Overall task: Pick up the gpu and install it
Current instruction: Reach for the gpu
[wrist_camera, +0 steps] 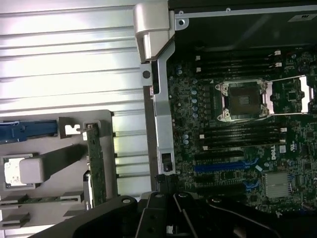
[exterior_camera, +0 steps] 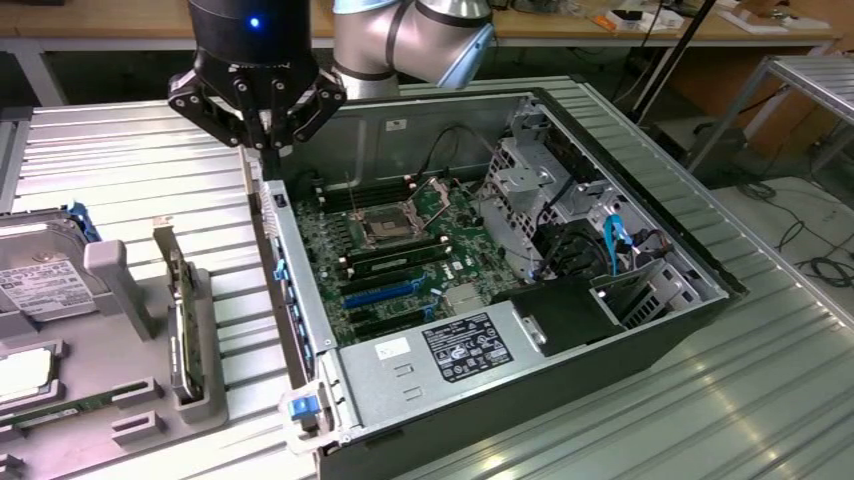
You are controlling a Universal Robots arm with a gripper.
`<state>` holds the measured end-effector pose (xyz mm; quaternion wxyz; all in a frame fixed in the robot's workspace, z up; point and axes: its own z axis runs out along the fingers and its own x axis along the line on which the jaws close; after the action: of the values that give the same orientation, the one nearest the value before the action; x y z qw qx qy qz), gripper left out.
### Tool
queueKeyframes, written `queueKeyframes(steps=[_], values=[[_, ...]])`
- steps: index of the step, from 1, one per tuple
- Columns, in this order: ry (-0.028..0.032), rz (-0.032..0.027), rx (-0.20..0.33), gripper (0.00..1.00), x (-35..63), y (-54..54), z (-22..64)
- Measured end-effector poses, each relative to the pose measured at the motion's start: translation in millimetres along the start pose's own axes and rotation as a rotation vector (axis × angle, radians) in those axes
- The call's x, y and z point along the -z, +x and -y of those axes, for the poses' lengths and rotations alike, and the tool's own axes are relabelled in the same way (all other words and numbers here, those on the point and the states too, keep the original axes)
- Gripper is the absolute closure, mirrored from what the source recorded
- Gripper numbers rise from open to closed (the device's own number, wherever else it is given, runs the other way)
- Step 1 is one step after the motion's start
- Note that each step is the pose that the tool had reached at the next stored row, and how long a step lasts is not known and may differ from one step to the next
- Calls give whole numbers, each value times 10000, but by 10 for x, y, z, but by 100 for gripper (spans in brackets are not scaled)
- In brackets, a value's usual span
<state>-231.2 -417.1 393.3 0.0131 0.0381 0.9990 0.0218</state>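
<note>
Ribbed silver sheet-metal tabletop (exterior_camera: 120, 150) carries everything, with wooden benches along the back. An open black tower computer case (exterior_camera: 574, 400) lies on its side across the middle and right of the exterior view, its green motherboard (exterior_camera: 400, 255) exposed. At the exterior view's left sits a grey parts fixture (exterior_camera: 114, 270) beside a silver labelled hard drive (exterior_camera: 40, 285).

The gpu (exterior_camera: 187, 330), a thin dark card with a silver end bracket, stands on edge in that fixture at the middle left. It is untouched and well apart from the black robot gripper (exterior_camera: 271, 165). The gripper hangs at the upper left, just over the case's wall on that side, its fingers pinched together on nothing.

By its looks the card is light and stiff but fragile, with small parts on its faces that would not take squeezing. The free upper edge, away from the bracket, seems the sensible place to take hold, pinching across the thin board. Its smooth faces may be slippery, and an off-centre grip could let it tilt.
</note>
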Motion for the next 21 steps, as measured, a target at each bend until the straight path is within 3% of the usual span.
queueKeyframes(steps=[21], values=[[1,0,-1,89,12,359,53]])
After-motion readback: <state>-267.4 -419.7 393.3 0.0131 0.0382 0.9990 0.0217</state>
